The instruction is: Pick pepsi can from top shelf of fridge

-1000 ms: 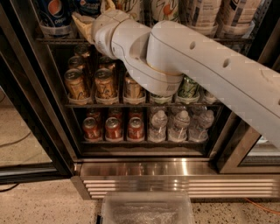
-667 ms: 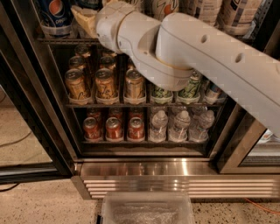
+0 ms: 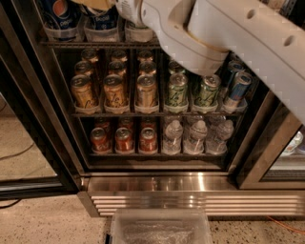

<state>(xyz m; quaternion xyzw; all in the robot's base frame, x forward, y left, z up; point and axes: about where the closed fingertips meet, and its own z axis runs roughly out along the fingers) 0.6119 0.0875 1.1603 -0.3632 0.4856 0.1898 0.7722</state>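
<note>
The fridge (image 3: 45, 128) stood open, black-framed, with a ribbed steel base along its near bottom edge. The robot's white arm (image 3: 238, 33) came in from the right and ran up and left across the upper part of the cabinet. Its bulky joint housing hung in front of the middle shelf's right half, and its wrist narrowed toward the top edge of the view.

The top shelf (image 3: 95, 44) crossed just below that wrist and carried clear trays. The pepsi can (image 3: 59, 14) stood upright in the leftmost tray, its long axis vertical and its round logo facing outward; its top was cut off by the edge of the view. Another blue can (image 3: 102, 20) stood just right of it.

The gripper (image 3: 95, 4) showed only as a tan sliver at the very top, above that second can and just right of the pepsi can. How its jaws stood could not be told.

Lower down were gold cans (image 3: 114, 90), green cans (image 3: 177, 90), red cans (image 3: 124, 139) and water bottles (image 3: 195, 138).
</note>
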